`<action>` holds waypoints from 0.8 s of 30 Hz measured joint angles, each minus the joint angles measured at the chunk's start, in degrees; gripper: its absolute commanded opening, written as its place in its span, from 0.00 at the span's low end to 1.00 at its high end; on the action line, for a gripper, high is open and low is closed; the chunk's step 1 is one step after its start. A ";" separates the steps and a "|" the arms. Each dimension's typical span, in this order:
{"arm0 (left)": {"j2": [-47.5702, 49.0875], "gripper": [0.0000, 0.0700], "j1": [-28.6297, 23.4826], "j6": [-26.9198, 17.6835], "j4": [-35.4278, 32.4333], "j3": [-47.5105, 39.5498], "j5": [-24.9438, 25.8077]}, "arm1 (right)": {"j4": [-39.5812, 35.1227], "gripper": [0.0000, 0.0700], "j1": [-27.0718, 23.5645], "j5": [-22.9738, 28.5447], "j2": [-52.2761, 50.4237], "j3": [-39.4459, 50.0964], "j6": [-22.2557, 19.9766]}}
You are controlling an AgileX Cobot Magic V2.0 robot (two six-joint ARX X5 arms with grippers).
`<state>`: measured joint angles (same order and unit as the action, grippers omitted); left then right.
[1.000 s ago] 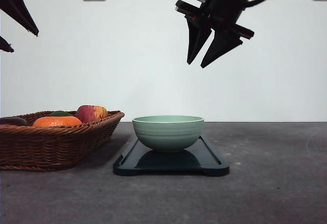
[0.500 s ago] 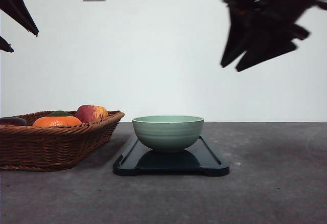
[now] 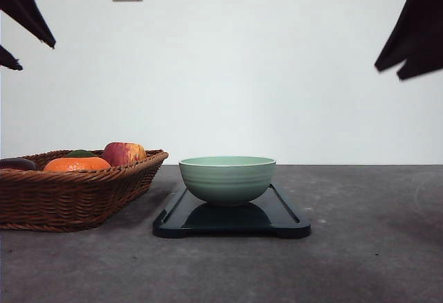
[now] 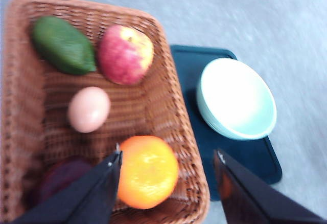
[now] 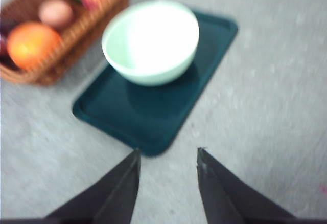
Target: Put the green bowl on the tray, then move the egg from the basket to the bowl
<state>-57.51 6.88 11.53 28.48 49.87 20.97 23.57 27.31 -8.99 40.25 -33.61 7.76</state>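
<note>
The green bowl (image 3: 227, 178) stands upright and empty on the dark tray (image 3: 277, 214) at the table's middle. To its left lies the wicker basket (image 3: 69, 196). In the left wrist view the pale egg (image 4: 89, 109) lies on the floor of the basket (image 4: 168, 106), among fruit. My left gripper (image 3: 36, 55) hangs open high above the basket, holding nothing; its fingertips (image 4: 115, 160) frame the orange. My right gripper (image 3: 389, 73) is open and empty, high at the right, away from the bowl (image 5: 150, 42) and tray (image 5: 153, 111).
Besides the egg, the basket holds an orange (image 4: 148, 172), a red-yellow apple (image 4: 125, 54), a green avocado (image 4: 64, 45) and a dark purple item (image 4: 59, 180). Bare grey tabletop (image 3: 374, 234) lies right of the tray and in front of it.
My right gripper has swung from above the bowl to the upper right edge of the front view. The left gripper, bowl, tray and basket have stayed put.
</note>
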 measured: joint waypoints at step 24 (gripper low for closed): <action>-36.36 0.58 5.15 -18.63 15.13 29.64 -14.87 | -2.44 0.30 0.00 0.00 -1.34 0.00 0.65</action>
<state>-93.87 12.03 -7.10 43.61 79.50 6.10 21.13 27.31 -8.99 38.92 -33.61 8.40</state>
